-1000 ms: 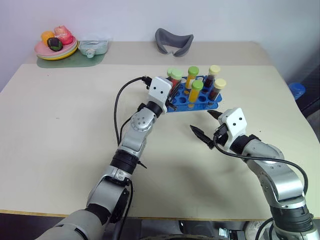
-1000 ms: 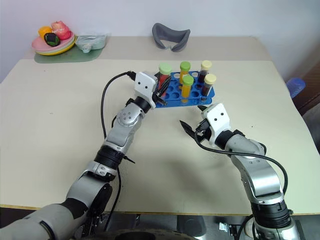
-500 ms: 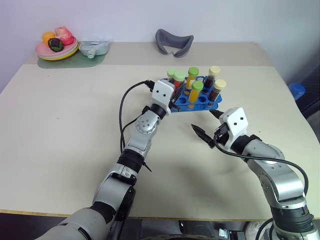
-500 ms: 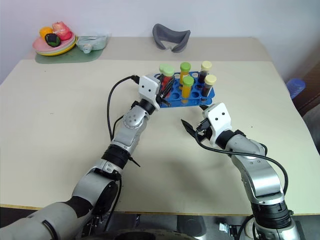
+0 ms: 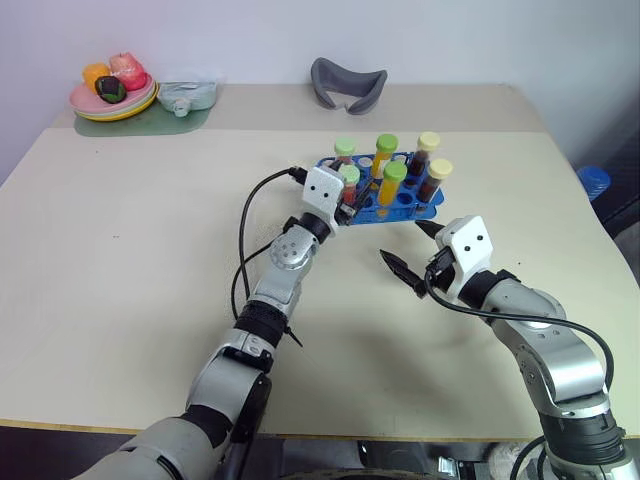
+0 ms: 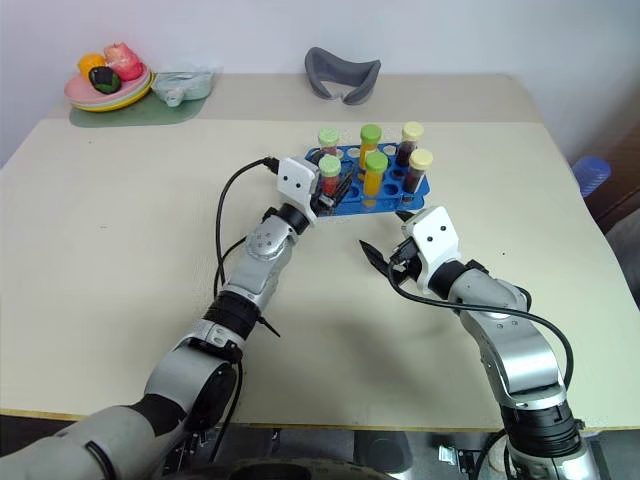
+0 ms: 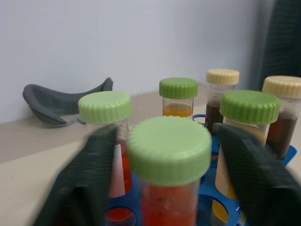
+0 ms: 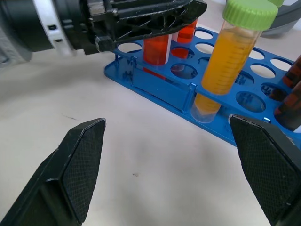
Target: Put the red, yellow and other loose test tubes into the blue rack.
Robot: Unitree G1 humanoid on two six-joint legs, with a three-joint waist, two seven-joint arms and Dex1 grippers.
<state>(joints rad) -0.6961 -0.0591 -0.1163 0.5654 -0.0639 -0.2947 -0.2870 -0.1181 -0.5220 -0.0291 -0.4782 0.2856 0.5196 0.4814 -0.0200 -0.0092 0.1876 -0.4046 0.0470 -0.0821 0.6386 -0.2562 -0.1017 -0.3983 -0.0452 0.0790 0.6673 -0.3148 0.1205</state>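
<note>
- The blue rack (image 5: 385, 200) sits on the cream table (image 5: 130, 260), toward its far side, with six capped tubes standing upright in it
- The left gripper (image 6: 335, 190) is at the rack's near-left corner, its fingers (image 7: 89, 179) spread wide either side of a red tube with a pale green cap (image 7: 169, 155), which stands in a hole
- The right gripper (image 5: 412, 250) hovers over bare table just in front of the rack, jaws wide and empty

The blue rack (image 5: 412, 205) sits just beyond the left gripper (image 7: 162, 188), ahead of the right gripper (image 5: 416, 254); six capped tubes stand upright in it; a red-orange tube with pale green cap (image 7: 169, 174) stands between the left gripper's spread fingers; yellow-orange (image 8: 228, 61) and dark brown tubes (image 7: 220, 101) stand farther along.
</note>
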